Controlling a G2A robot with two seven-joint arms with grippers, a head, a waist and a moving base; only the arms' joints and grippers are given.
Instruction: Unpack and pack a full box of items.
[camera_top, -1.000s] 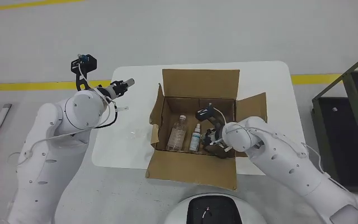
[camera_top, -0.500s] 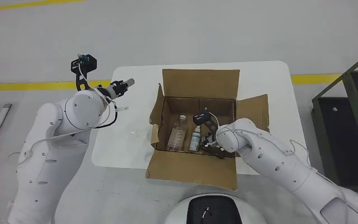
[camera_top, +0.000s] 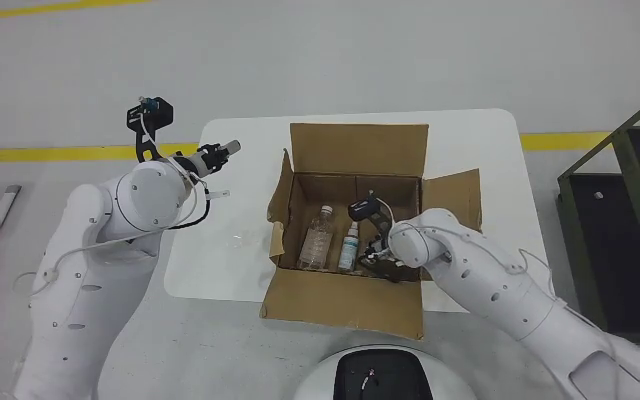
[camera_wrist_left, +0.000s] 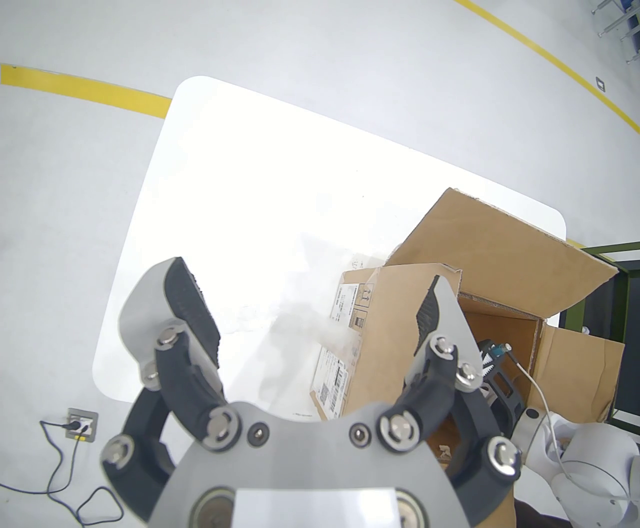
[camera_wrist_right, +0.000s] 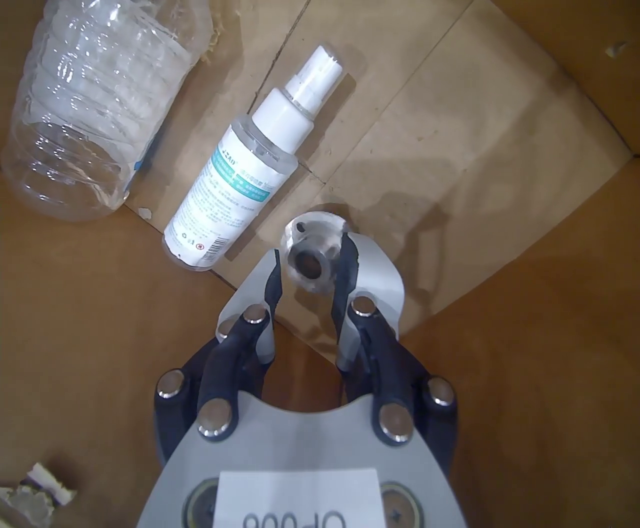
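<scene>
Box (camera_top: 340, 300): brown corrugated card, rectangular, four flaps folded outward, standing at the middle of the worktop (camera_top: 480, 130). The worktop is a white, smooth slab with rounded corners.

Contents, on the box floor:
- Bottle (camera_wrist_right: 85, 110): clear ribbed plastic, crumpled, lying on its side.
- Spray (camera_wrist_right: 235, 185): slim clear cylinder with a white and teal label, white collar and translucent cap, lying just beside the bottle and parallel to it.
- Fitting (camera_wrist_right: 312, 250): small dull-silver metal round piece with a flange and a dark central bore.
- Pale crumpled scrap (camera_wrist_right: 35, 492) in one corner; too little shows to tell what it is.

Right pincer (camera_wrist_right: 310, 262): grey plates with dark ribbed pads, low inside the box and narrowed onto the fitting, a pad on either side. The spray's base lies near it and the bottle lies beyond the spray.

Left pincer (camera_wrist_left: 305, 285): spread wide and holding nothing, above the worktop to the box's left and well apart from the contents.

View notes: the right wrist view gives the fitting and the seams in the floor, which the arm covers in the top view. The left wrist view gives the box's outer side wall with its printed labels (camera_wrist_left: 350, 310). The top view gives the bottle and spray side by side in the left half of the box.
</scene>
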